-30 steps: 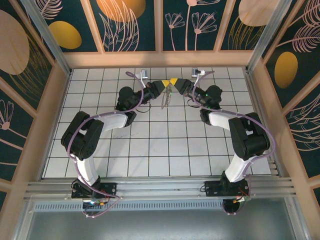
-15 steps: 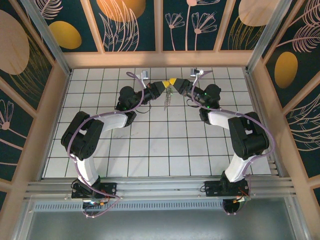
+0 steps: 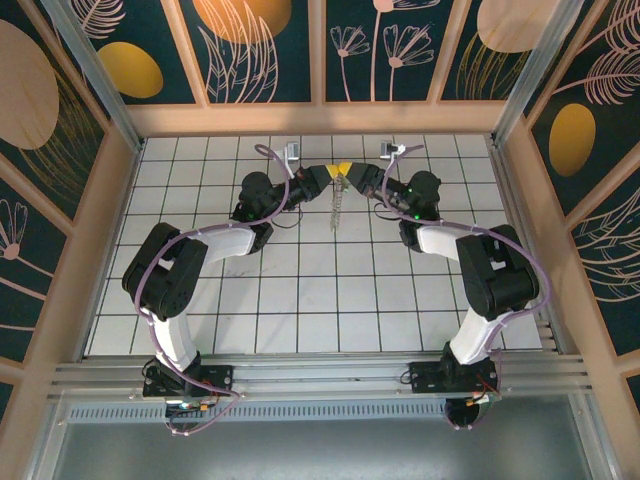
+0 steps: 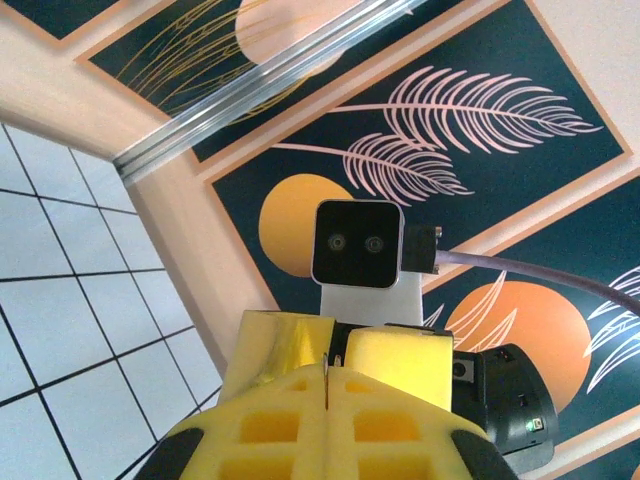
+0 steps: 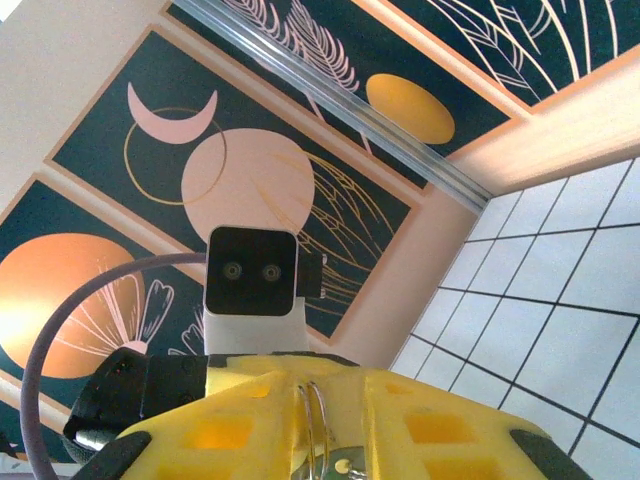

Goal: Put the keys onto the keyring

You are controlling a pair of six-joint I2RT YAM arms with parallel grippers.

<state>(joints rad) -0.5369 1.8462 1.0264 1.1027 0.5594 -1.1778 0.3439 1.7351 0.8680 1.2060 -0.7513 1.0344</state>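
Note:
High over the far middle of the tiled table [image 3: 300,290], my left gripper [image 3: 327,176] and right gripper [image 3: 351,175] meet tip to tip. The keyring [image 3: 336,206] hangs below them as a thin pale strand. In the right wrist view my right gripper [image 5: 315,388] is slightly open around the keyring [image 5: 319,420], a double wire loop, with a silver key [image 5: 346,466] on it. In the left wrist view my left gripper [image 4: 328,368] is shut, and thin metal edges that look like the ring's wire show at its seam. The green key cannot be made out.
Wooden walls with dark floral panels [image 3: 320,50] enclose the table on three sides. Purple cables [image 3: 270,160] loop over both arms. Each wrist camera [image 4: 360,243] faces the other across the joined fingers. An aluminium rail [image 3: 320,375] runs along the near edge.
Both grippers have come down slightly. The hanging keyring, bunched and slanted a second ago, now hangs straighter and reaches lower.

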